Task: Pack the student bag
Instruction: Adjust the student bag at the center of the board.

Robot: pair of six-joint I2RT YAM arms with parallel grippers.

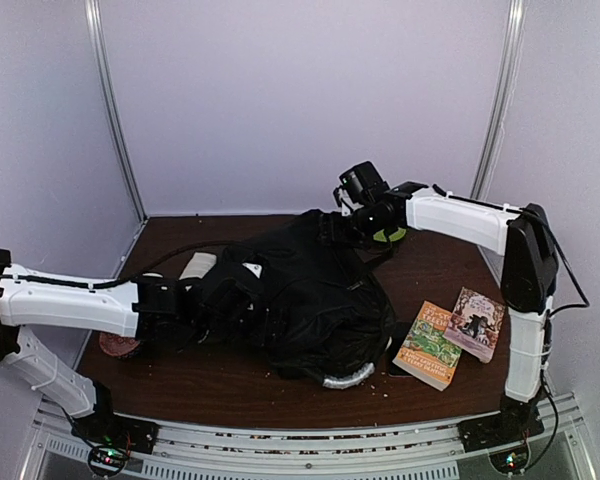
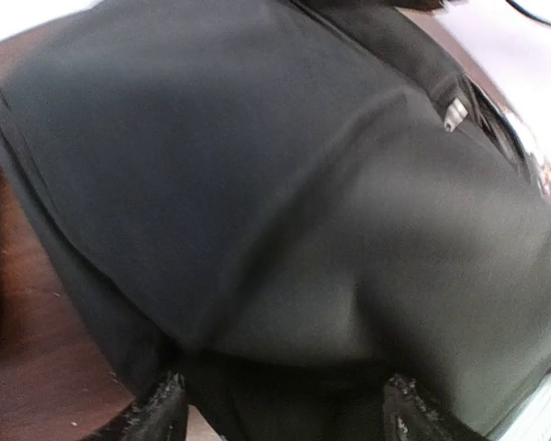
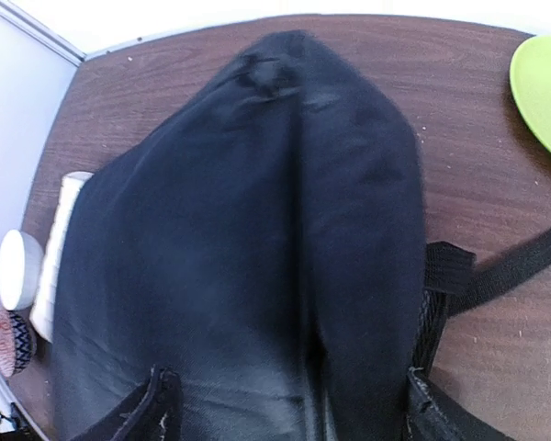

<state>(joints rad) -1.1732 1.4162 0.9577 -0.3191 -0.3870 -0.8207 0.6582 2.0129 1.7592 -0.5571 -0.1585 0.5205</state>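
The student bag [image 1: 300, 290] is a large black backpack slumped in the middle of the brown table, its grey handle [image 1: 348, 378] toward the near edge. At the bag's left side is my left gripper [image 1: 205, 300]; in the left wrist view, that gripper [image 2: 285, 409] is open, fingertips [image 2: 161, 404] wide apart with black fabric [image 2: 285, 230] bulging between them. My right gripper [image 1: 365, 215] hangs over the bag's far end. In the right wrist view it [image 3: 289, 409] is open too, straddling a ridge of the bag [image 3: 257, 230].
Two books [image 1: 430, 345] [image 1: 475, 322] lie right of the bag. A green plate [image 3: 546, 92] sits at the far right, near a loose black strap [image 3: 514, 266]. Left of the bag are a white keyboard [image 3: 60, 248], a white bowl [image 3: 18, 266] and a patterned bowl [image 1: 118, 345].
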